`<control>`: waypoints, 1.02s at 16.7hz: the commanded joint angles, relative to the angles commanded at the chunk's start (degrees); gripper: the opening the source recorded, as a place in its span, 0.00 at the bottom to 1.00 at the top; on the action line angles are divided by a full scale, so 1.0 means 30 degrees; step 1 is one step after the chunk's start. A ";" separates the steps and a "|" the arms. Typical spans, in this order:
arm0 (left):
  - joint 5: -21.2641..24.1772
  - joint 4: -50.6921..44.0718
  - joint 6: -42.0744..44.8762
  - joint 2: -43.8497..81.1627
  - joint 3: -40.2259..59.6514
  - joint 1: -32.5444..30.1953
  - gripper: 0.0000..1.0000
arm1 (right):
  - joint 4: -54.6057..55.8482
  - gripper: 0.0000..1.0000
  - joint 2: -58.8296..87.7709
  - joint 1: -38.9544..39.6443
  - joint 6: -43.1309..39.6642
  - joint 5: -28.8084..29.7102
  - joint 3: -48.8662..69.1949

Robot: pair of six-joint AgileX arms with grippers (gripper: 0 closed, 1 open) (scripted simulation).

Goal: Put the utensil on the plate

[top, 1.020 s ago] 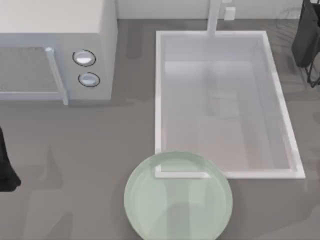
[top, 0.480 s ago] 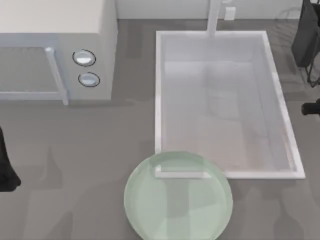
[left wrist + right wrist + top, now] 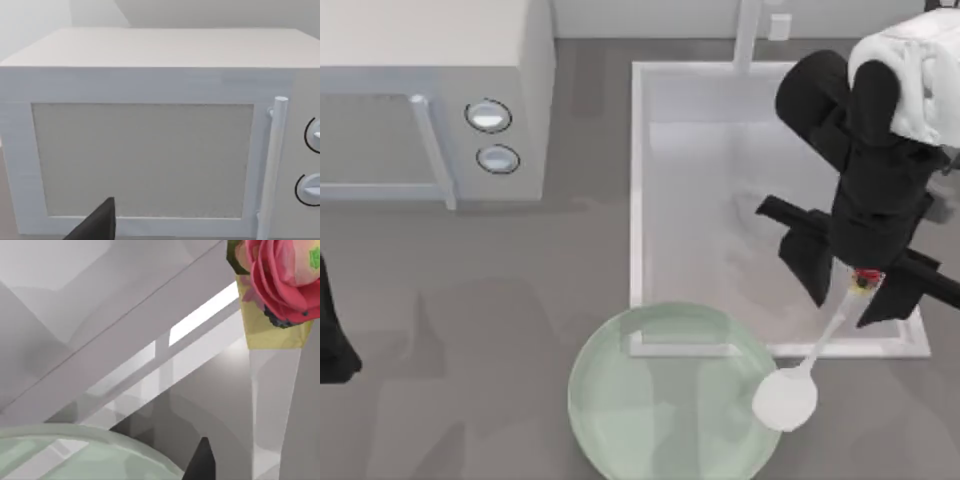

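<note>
Parked at nine o'clock by the table's left edge: left arm, grip state impossible to tell. At six o'clock, plate (image 3: 660,400). Over its four o'clock rim, spoon (image 3: 800,385) bowl, hanging from right gripper (image 3: 865,283) clamped on the ornamented handle end above the sink (image 3: 640,180) corner.

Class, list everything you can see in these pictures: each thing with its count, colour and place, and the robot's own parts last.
Spoon: one, white with a red-and-yellow ornament at the handle end, hanging from the right gripper, bowl over the plate's right edge.
Plate: one, pale green, bottom centre of the table.
Sink basin: one, white, right of centre.
Microwave: one, white, top left.
Right gripper: one, black, over the basin's near right corner, jaws shut on the spoon's handle.
Left arm: one, black, parked at the table's left edge.
</note>
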 joint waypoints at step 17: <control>0.0000 0.0000 0.0000 0.0000 0.0000 0.0000 1.00 | 0.0520 0.00 0.2788 0.7239 2.5565 0.0362 0.3279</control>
